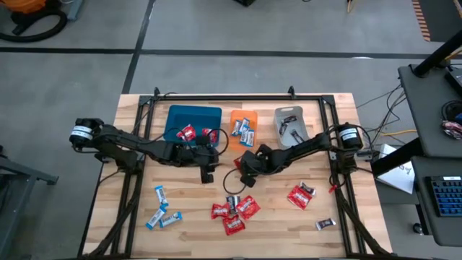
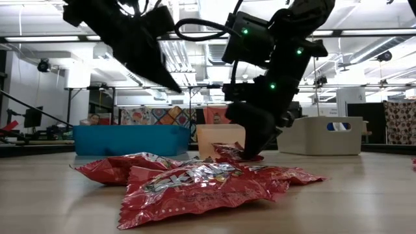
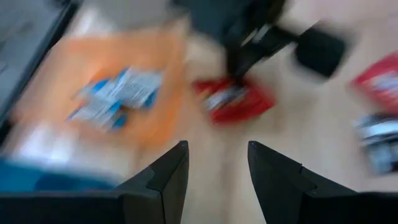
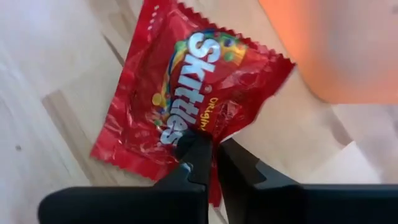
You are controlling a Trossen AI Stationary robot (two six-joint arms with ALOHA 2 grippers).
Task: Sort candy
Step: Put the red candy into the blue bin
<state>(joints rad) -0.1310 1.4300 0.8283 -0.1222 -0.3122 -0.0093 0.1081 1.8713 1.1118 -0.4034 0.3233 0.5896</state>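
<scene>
Red Skittles packet (image 4: 186,99) sits pinched between your right gripper (image 4: 214,158) fingers, beside the orange tray (image 1: 244,119); your left gripper (image 3: 214,165) hovers released nearby.

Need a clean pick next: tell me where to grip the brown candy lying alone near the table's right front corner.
Take the brown candy across its narrow middle with the right tool coming straight down. It lies flat on bare wood, apart from the other sweets, so both long sides are free for the fingers.
</scene>
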